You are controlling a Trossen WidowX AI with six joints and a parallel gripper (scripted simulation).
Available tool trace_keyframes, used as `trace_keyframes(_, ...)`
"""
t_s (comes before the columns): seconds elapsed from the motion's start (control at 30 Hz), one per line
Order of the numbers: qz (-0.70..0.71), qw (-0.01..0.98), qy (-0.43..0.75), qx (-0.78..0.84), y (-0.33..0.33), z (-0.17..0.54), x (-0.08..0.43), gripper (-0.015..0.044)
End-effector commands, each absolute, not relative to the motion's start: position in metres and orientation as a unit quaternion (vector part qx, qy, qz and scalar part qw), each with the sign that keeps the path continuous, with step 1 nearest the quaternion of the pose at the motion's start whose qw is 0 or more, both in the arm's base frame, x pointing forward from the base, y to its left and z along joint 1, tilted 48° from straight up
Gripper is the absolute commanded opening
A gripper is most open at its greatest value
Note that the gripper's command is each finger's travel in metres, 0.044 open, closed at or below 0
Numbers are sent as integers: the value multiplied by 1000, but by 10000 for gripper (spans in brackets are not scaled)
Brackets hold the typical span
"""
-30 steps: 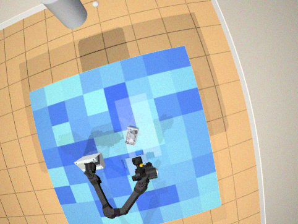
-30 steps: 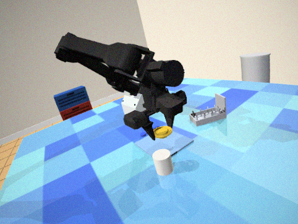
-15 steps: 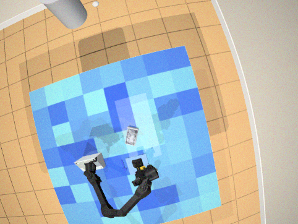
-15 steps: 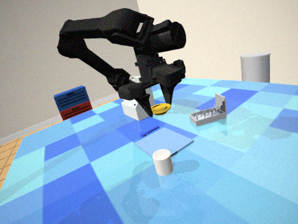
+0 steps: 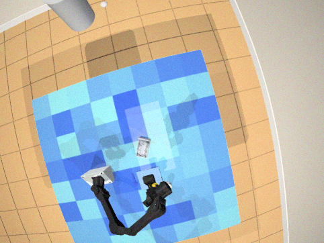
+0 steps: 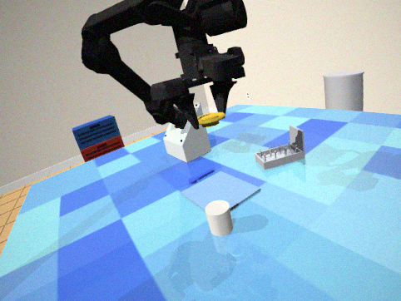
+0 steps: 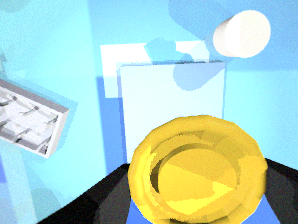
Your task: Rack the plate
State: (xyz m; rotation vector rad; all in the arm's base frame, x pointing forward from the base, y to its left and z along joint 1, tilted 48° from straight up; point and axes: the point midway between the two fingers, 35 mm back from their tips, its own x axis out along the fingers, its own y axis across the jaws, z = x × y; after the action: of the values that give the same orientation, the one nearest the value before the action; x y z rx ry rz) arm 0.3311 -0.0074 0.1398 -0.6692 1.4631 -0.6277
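Now the fingers (image 6: 205,112) are clamped on the yellow plate (image 6: 210,118), holding it flat high above the surface (image 6: 125,233), and the dish rack (image 6: 280,153) sits lower down and off to one side of the plate.

the black arm (image 5: 114,215) bent in a v from its white base (image 5: 97,175) over the blue checked mat (image 5: 188,84); the grey dish rack (image 5: 143,146) sat just beyond its gripper (image 5: 150,184)

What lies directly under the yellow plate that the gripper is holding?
Below the lifted plate lies the pale square mat on the checkered table. The plate covers the mat's near part.
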Motion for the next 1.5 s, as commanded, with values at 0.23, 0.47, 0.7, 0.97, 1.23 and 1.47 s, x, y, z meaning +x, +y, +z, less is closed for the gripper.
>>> trace_keyframes(0.23, -349, 682, 609, -206, 47, 89, 305, 0)
trace_keyframes(0.47, -419, 700, 564, -130, 81, 47, 267, 0)
trace_keyframes(0.7, -425, 700, 560, -122, 84, 42, 263, 0)
trace_keyframes(0.97, -374, 666, 634, -124, 71, 23, 259, 0)
trace_keyframes(1.23, -303, 636, 700, -117, 59, 4, 256, 0)
trace_keyframes(1.47, -228, 619, 744, -108, 51, -12, 254, 0)
